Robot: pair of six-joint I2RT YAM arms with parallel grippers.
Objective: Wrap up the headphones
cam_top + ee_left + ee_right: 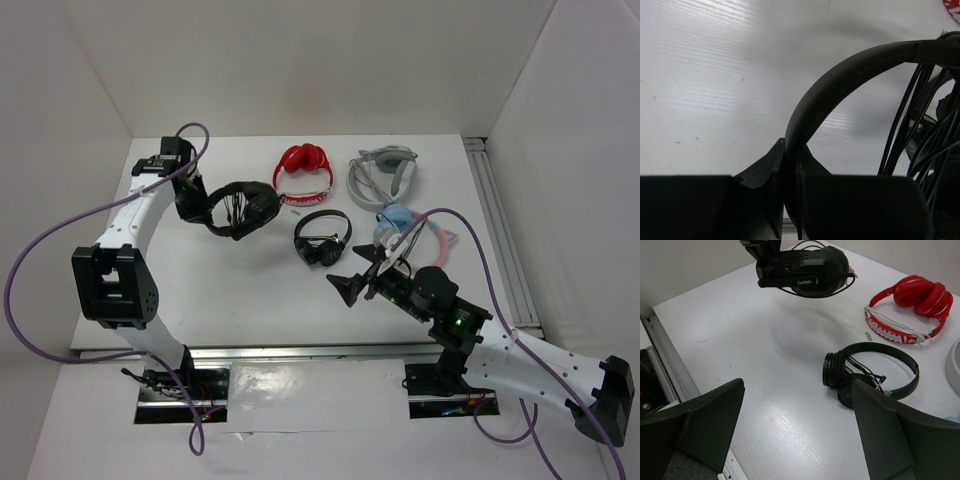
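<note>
The headphones (243,208) are large and black with thick cups, and their thin cable is looped in several strands across the headband. They hang above the table at the back left; the right wrist view shows them (810,265) raised over their shadow. My left gripper (200,208) is shut on the headband (840,85), which runs up and right from between the jaws (790,155), with cable strands (905,120) beside it. My right gripper (352,272) stands open over bare table (797,390), holding nothing, just near of a smaller black pair.
A small black on-ear pair (322,240) lies mid-table, also seen in the right wrist view (870,372). A red pair (303,172), a grey-white headset (383,172) and a pink-and-blue pair (410,228) lie at the back right. A metal rail (500,230) lines the right edge.
</note>
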